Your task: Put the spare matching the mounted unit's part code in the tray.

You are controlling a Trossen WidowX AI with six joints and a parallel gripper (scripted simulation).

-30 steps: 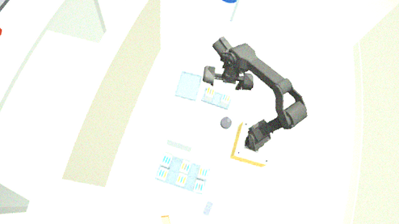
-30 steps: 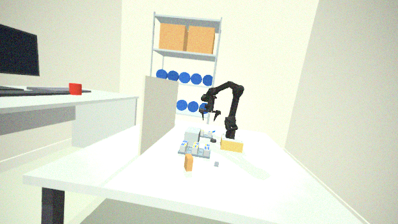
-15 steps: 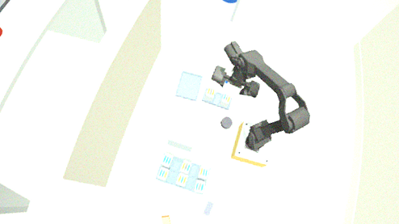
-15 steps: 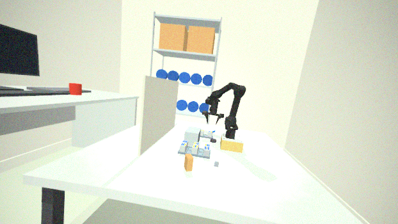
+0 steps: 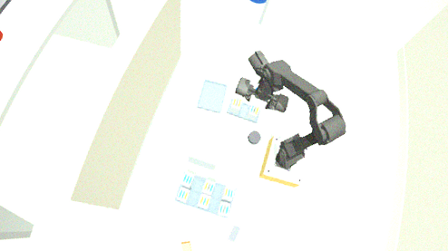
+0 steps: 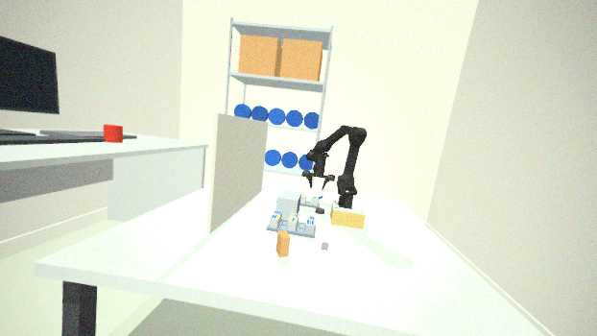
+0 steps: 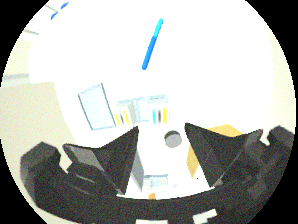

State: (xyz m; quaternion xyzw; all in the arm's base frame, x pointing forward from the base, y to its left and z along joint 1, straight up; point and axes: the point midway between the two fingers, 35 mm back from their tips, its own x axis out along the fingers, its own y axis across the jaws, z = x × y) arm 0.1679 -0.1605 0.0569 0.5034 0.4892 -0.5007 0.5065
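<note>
Above the far end of the white worktop (image 6: 394, 269), our pincer (image 5: 260, 96) hangs partly open with nothing between its fingers. It is directly over the small holder with striped parts (image 5: 244, 109), which we take as our landmark. Just left of that holder in the top view sits a shallow pale blue tray (image 5: 212, 95), close beside it. On the near side of the holder lies a small grey disc (image 5: 254, 137), and beside the disc stands the arm's yellow-edged base plate (image 5: 279, 180). Further toward us from the holder is the pale tray of spares (image 5: 205, 193), six small blocks with coloured stripes set in two rows. We cannot read any code on them. An orange block (image 6: 283, 244) stands upright nearer still, with a tiny grey piece (image 6: 324, 246) beside it. Far behind the holder rises a shelf rack (image 6: 327, 72) carrying blue discs (image 6: 276, 116) and orange boxes (image 6: 279, 58).
</note>
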